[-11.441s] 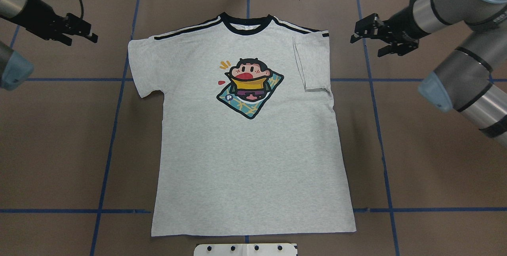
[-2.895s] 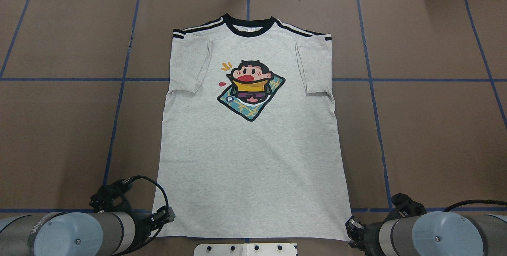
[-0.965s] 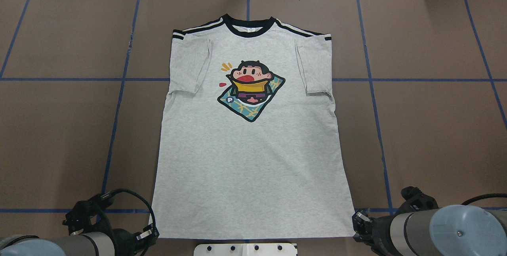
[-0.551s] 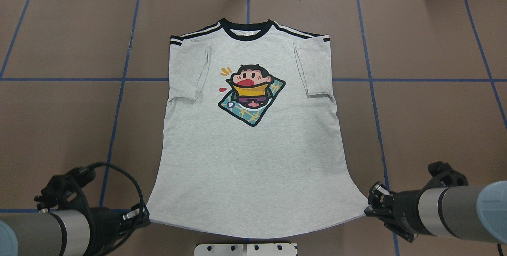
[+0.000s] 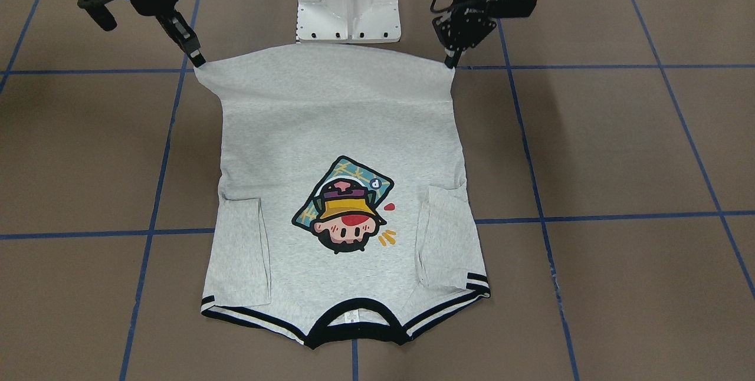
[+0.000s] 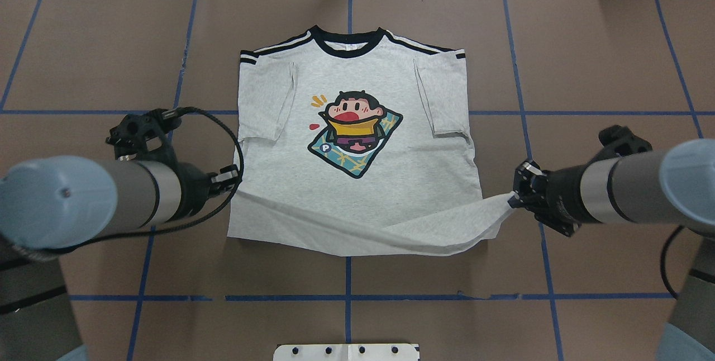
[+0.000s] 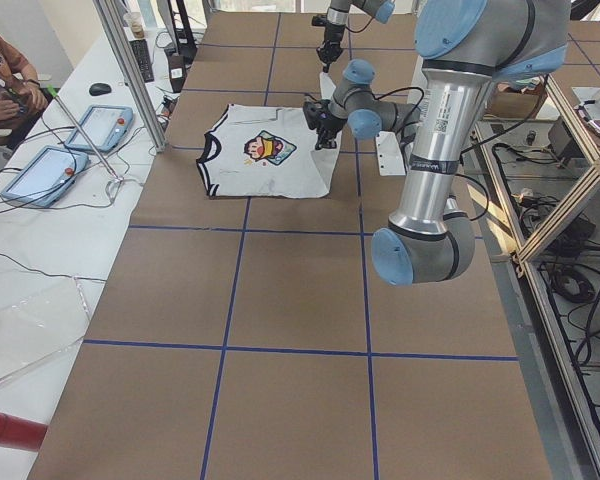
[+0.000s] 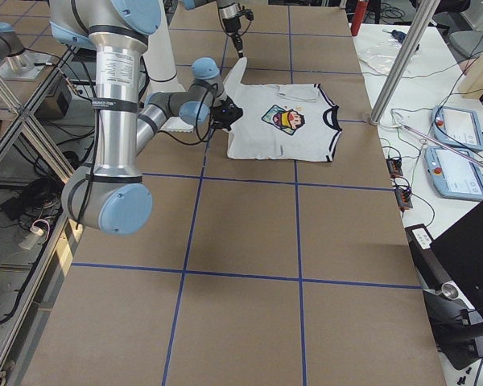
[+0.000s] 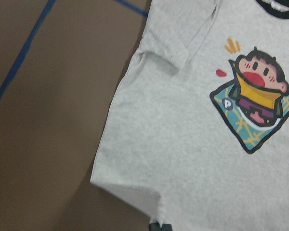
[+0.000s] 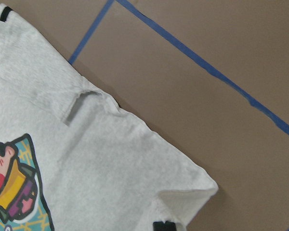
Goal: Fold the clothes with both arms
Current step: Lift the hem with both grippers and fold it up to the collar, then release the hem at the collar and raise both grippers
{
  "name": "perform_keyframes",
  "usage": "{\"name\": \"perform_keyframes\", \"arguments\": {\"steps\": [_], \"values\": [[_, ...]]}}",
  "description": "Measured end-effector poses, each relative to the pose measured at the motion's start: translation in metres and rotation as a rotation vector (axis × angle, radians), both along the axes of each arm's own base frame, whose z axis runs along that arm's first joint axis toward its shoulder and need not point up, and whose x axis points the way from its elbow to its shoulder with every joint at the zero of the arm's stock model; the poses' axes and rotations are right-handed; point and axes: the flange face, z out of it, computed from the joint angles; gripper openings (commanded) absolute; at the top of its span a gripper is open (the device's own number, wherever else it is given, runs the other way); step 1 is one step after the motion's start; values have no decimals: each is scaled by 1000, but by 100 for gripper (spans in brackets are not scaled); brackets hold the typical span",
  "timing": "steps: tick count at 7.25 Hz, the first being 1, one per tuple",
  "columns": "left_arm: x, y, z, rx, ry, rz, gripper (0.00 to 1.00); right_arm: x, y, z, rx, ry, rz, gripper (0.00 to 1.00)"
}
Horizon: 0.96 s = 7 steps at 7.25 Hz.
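I have the T-shirt [image 6: 357, 193] lying face up in the middle of the brown bench [image 6: 84, 42], its black collar [image 6: 347, 53] at the far side from the robot and the cartoon print [image 6: 354, 132] showing. Both sleeves [image 6: 265, 98] are folded inward over the chest. The left claw [image 6: 233, 177] is pinched tight on the near hem corner on its side, and the right claw [image 6: 516, 199] is pinched tight on the other hem corner. Both corners are held up off the bench, above the lower body of the shirt. The hem [image 6: 391, 235] hangs between the two claws in a sagging band, and the cloth below it doubles back on itself. The collar end lies flat. From the front camera the raised edge stands stretched across just in front of the white base pedestal [image 5: 348, 3].
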Motion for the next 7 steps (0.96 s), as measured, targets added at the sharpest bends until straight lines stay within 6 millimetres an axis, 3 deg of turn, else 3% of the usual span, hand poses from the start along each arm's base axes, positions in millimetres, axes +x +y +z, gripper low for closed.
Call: {"name": "perform_keyframes", "arguments": {"steps": [1,3,5,7], "values": [[7,-49,10,43,-39,-34,0,-15,-42,-8,29,67,-4,0],[11,-131,42,109,-70,-98,0,-34,-132,-5,84,184,-13,0],[20,-184,65,134,-82,-139,0,-60,-216,-2,79,254,3,0],[38,-218,86,156,-76,-162,0,-83,-277,8,78,263,32,0]]}}
